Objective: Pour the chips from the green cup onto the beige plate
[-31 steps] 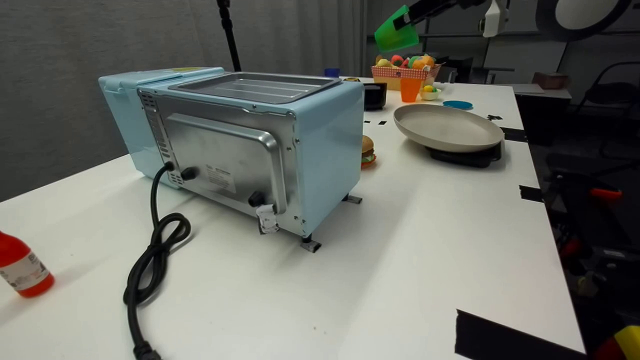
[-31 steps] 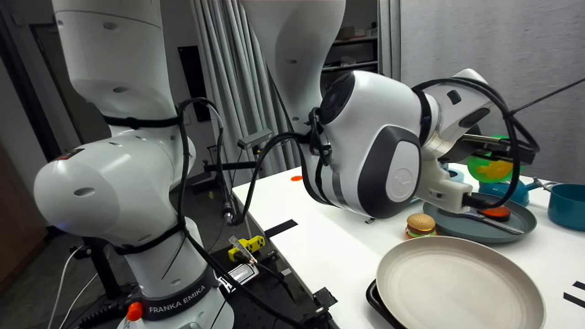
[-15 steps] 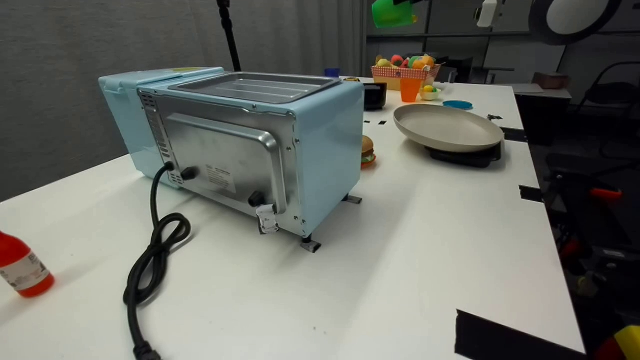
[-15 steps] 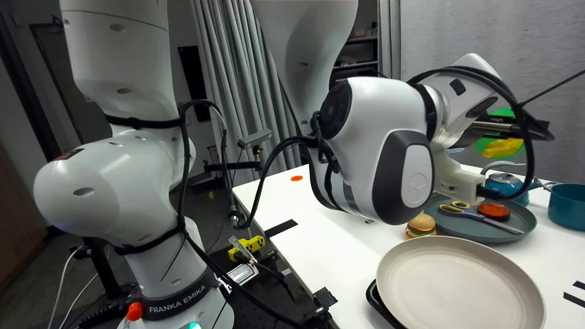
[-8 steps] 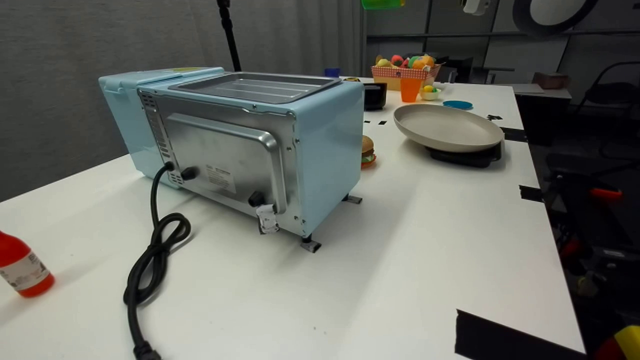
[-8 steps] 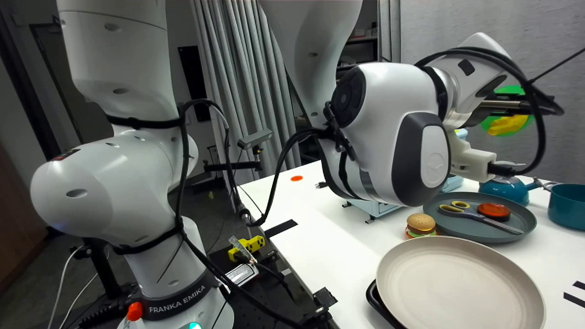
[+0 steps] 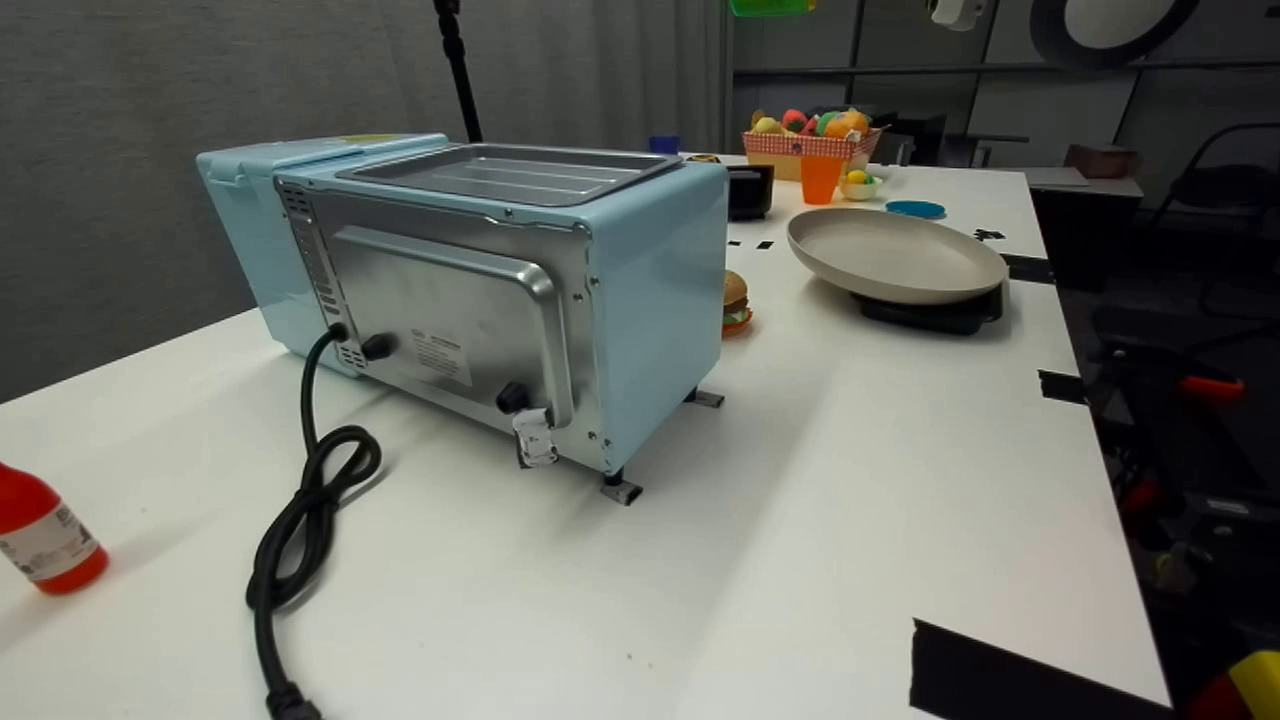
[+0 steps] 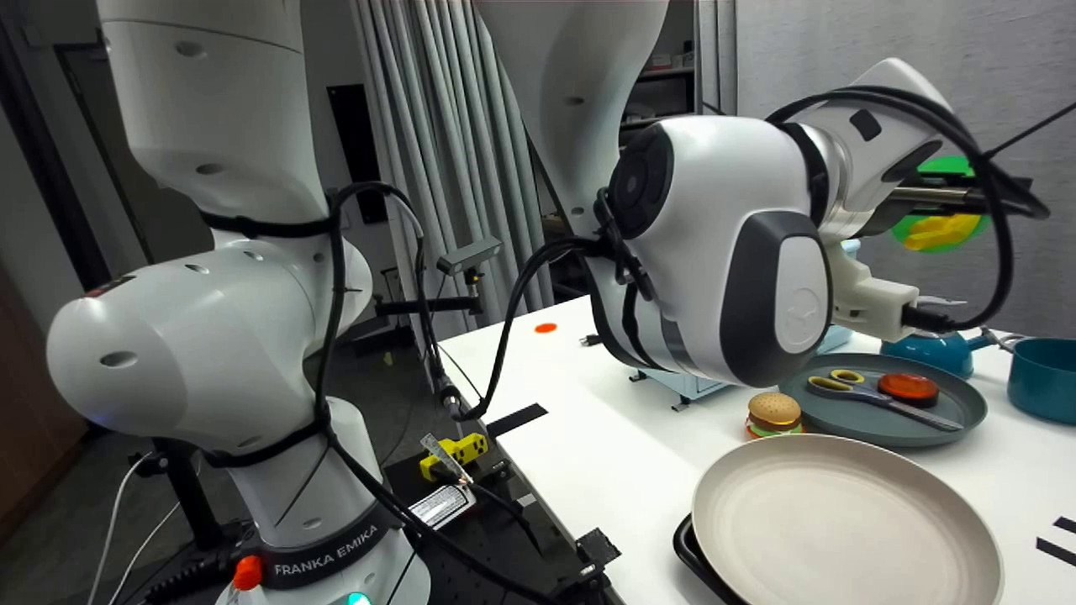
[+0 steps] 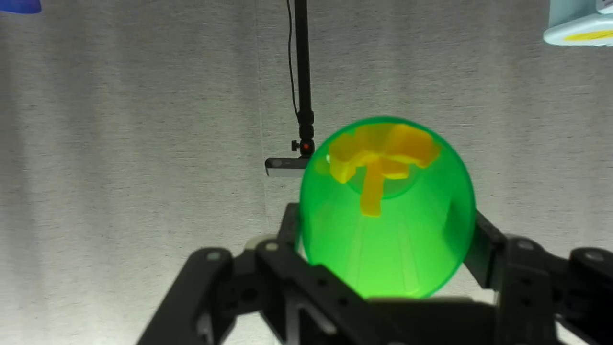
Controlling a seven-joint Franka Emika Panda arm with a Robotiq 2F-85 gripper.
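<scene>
The green cup (image 9: 392, 249) is between the fingers of my gripper (image 9: 387, 230), which press its two sides. In the wrist view I look into its open mouth. The yellow chips (image 9: 383, 148) lie inside, gathered near the cup's bottom. In an exterior view the cup (image 8: 948, 165) is high above the table, partly hidden by the gripper (image 8: 967, 202), with chips (image 8: 940, 231) showing in it. In an exterior view only a strip of the cup (image 7: 772, 6) shows at the top edge. The beige plate (image 7: 897, 255) rests bare on a black base; it also shows in an exterior view (image 8: 841, 521).
A light-blue toaster oven (image 7: 660, 320) stands on the table. A toy burger (image 8: 773, 413) and a grey plate (image 8: 891, 433) with scissors and a red disc sit near the beige plate. An orange cup (image 7: 821, 180), a fruit basket (image 7: 800, 145) and a teal pot (image 8: 1042, 378) stand around.
The held cup has risen, mostly leaving the top of an exterior view, and has tipped toward lying on its side. It barely moves over the last half second. The plate has not moved.
</scene>
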